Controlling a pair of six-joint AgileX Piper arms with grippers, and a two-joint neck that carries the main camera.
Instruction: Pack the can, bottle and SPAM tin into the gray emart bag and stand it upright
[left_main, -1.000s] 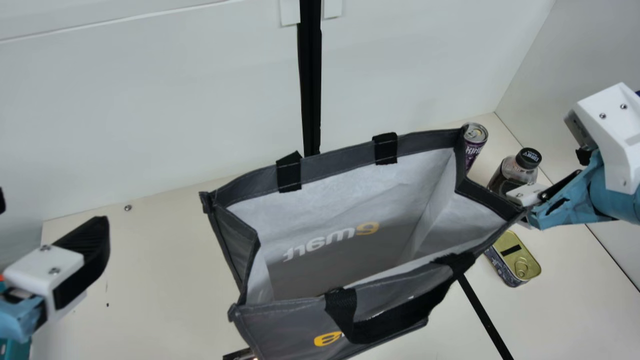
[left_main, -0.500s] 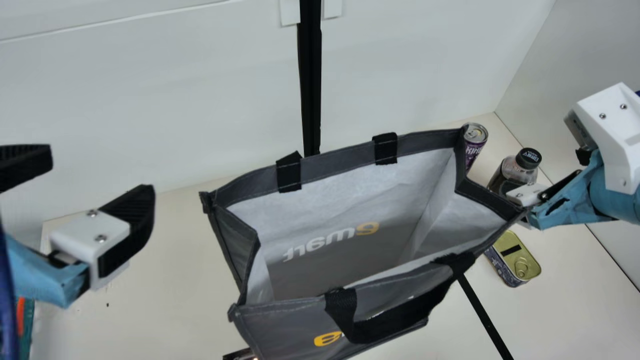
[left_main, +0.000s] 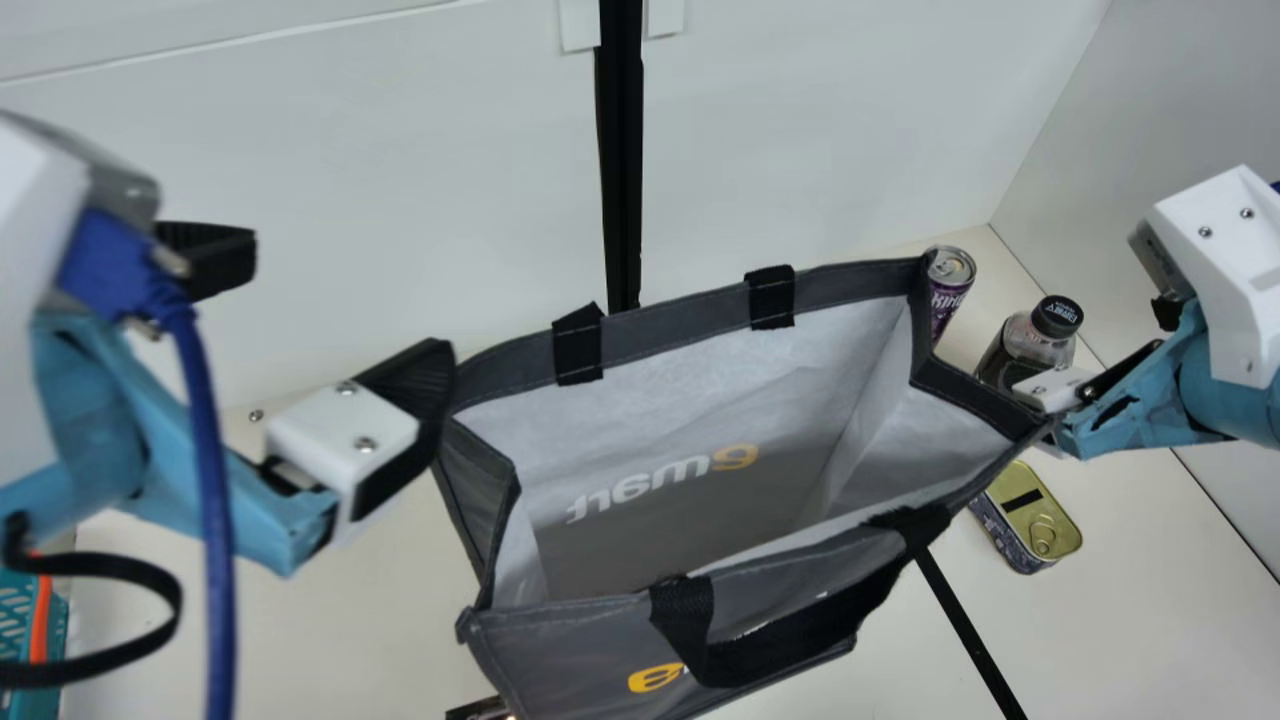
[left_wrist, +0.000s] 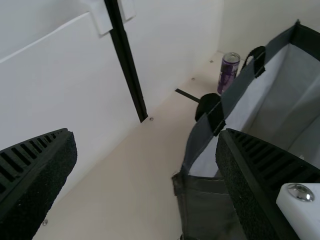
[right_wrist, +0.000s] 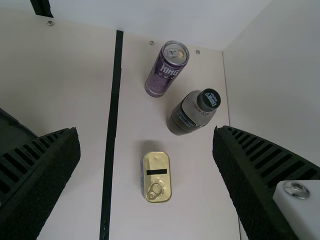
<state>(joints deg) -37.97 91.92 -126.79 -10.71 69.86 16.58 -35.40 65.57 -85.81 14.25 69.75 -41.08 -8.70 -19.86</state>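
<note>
L gripper (left_main: 350, 304) is wide, its two fingers well apart, and one of them overlaps the far left corner of the bag (left_main: 690, 322) in main view; if they touch, I can't tell. R gripper (left_main: 1058, 389) is wide too, acc. to R wrist view, near the right side of bag. The bag stands w/ its mouth open upwards. Can (left_main: 952, 268), bottle (left_main: 1030, 342) and tin (left_main: 1035, 515) are outside it, on table (left_main: 1150, 600), at its right: can + bottle upright, tin w/ lid up.
</note>
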